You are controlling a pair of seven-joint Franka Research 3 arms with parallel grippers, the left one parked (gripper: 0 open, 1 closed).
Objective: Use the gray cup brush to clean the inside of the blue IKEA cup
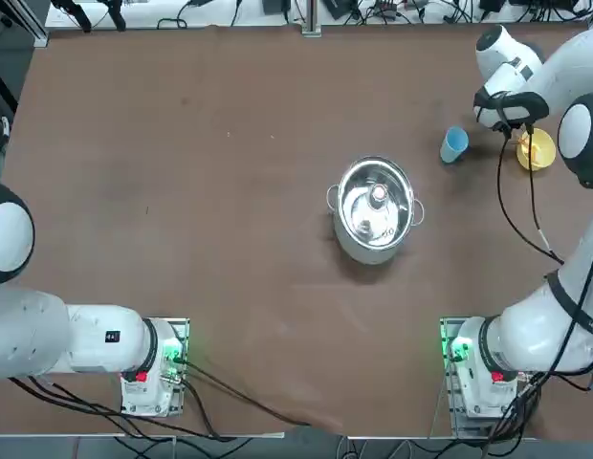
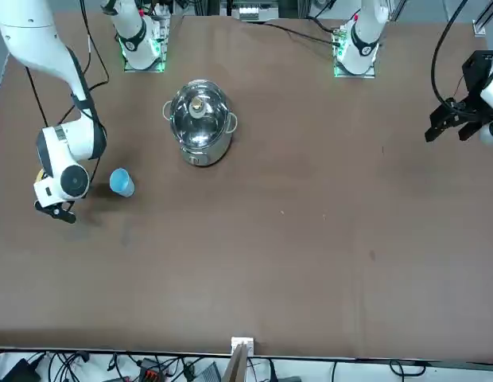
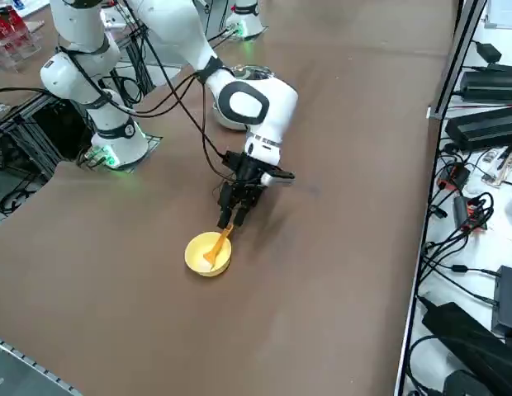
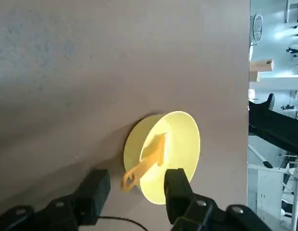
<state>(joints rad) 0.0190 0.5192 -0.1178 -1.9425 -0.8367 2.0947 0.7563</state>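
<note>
The gray cup brush (image 4: 148, 158), with its orange-looking handle, lies tilted in the yellow bowl (image 4: 187, 131); the handle end sticks out over the rim. My right gripper (image 4: 134, 190) is low over the bowl's edge, open, one finger on each side of the handle end with gaps showing. From the right side, the gripper (image 3: 232, 216) points down at the brush (image 3: 216, 244) in the bowl (image 3: 195, 261). The blue IKEA cup (image 1: 453, 145) stands on the table just left of the bowl (image 1: 539, 153), apart from the gripper. In the front view the cup (image 2: 122, 182) is beside the wrist.
A steel pot (image 1: 375, 208) with an object inside stands mid-table, well away from the cup. The table's right edge runs close beyond the bowl, with cables and equipment past it (image 3: 479, 124).
</note>
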